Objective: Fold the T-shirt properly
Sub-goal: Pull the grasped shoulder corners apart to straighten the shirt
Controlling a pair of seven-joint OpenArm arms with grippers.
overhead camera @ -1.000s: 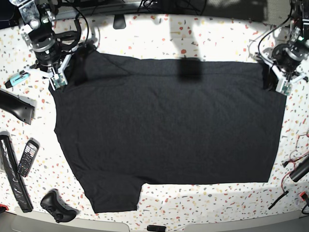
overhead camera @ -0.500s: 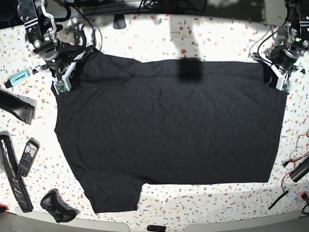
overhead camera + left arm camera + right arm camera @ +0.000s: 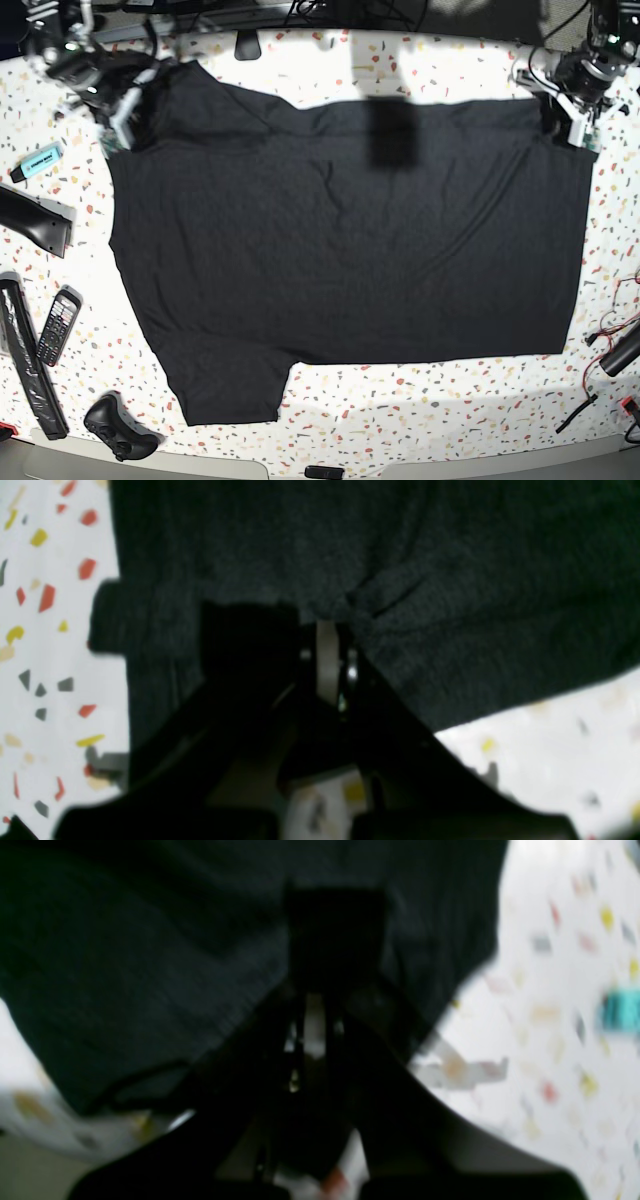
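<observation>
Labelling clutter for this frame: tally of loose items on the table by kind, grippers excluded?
Large black cotton T-shirt: 1
Turquoise highlighter marker: 1
Black button mobile phone: 1
Black game controller: 1
Long black flat bars, left edge: 2
Total: 6

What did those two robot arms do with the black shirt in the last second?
Both arms pulled toward the table's far edge, dragging the T-shirt with them. The right gripper and left gripper each stay shut on a far corner of the cloth, whose near hem slid away slightly. The phone, marker and game controller stayed put.
</observation>
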